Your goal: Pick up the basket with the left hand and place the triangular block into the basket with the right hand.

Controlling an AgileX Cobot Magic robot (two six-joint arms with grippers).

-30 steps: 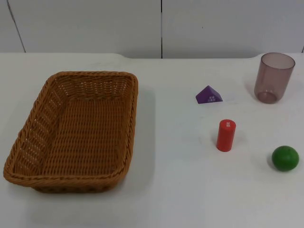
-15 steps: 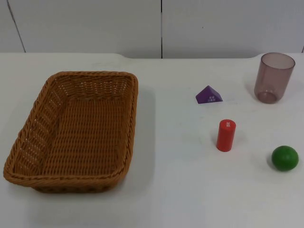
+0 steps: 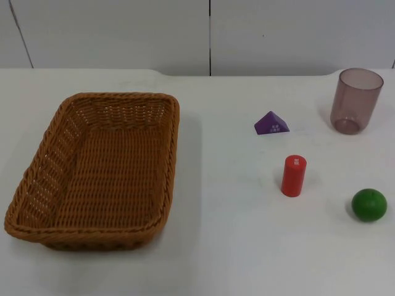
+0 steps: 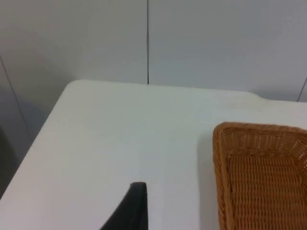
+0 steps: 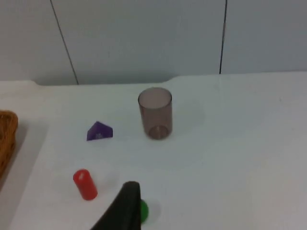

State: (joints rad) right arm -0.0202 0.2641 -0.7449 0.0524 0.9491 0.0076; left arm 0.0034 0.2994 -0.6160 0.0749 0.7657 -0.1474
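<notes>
White table [image 3: 222, 246], basket [image 3: 99, 166] long axis front-back, purple triangular block [image 3: 271, 123] apex up, grippers' state unclear

You have one brown basket [image 3: 95, 169] left of the middle of the table [image 3: 222, 246]. You have one purple triangle block [image 3: 271, 123], one red round block [image 3: 294, 176] and one green ball [image 3: 369, 205], so that makes three small toys. You have one see-through cup [image 3: 356, 100] on the right, toward the back. That is five things in all on one white table.
</notes>
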